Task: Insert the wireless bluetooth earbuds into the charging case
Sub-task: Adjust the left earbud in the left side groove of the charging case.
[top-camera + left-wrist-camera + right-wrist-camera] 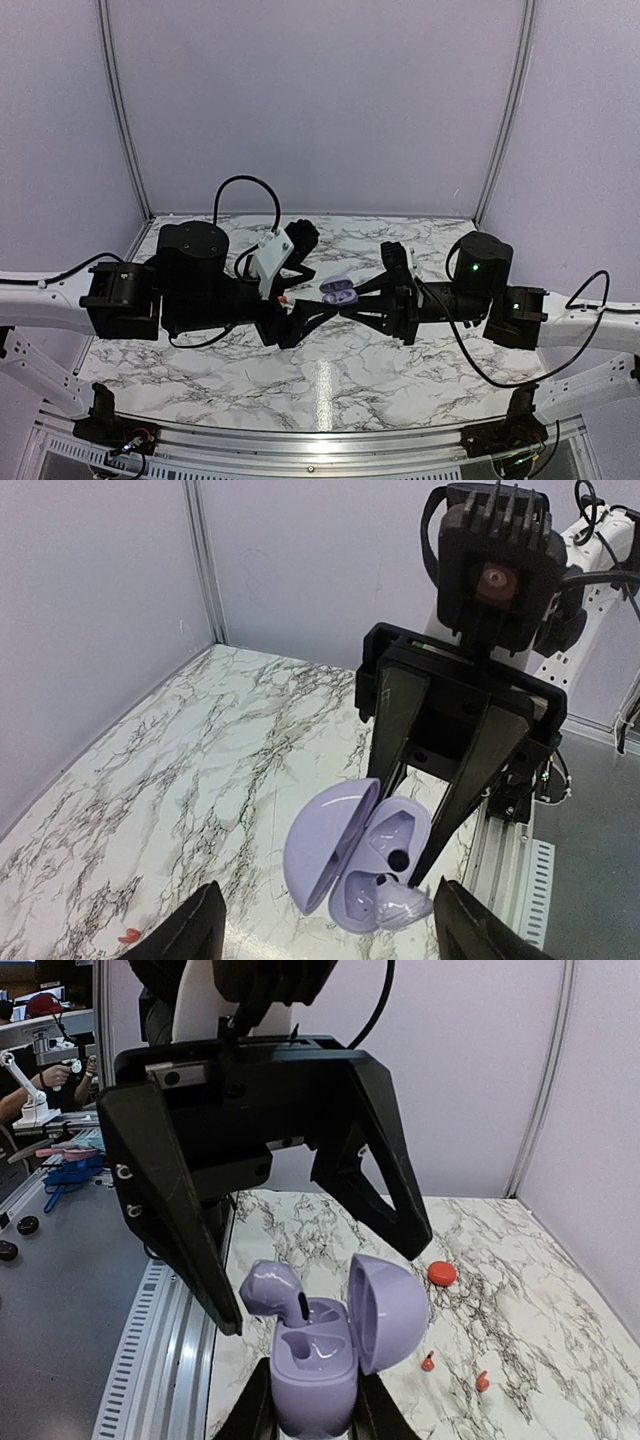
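Note:
A lilac charging case (315,1370) is held off the marble with my right gripper (315,1415) shut on its base. Its lid (390,1310) stands open. One lilac earbud (268,1288) sits tilted with its stem in one slot, its body sticking out above the rim; the other slot is empty. My left gripper (330,925) is open, straddling the case (340,850), and one finger (190,1240) is close beside the earbud (405,905) without gripping it. In the top view the two grippers meet at the case (338,291). Two tiny red earbuds (428,1362) (481,1381) lie on the table.
A round red case (441,1273) lies on the marble table (330,380) beyond the red earbuds. A small red piece (128,936) shows on the marble in the left wrist view. Grey walls enclose the back and sides; a metal rail (320,440) runs along the near edge.

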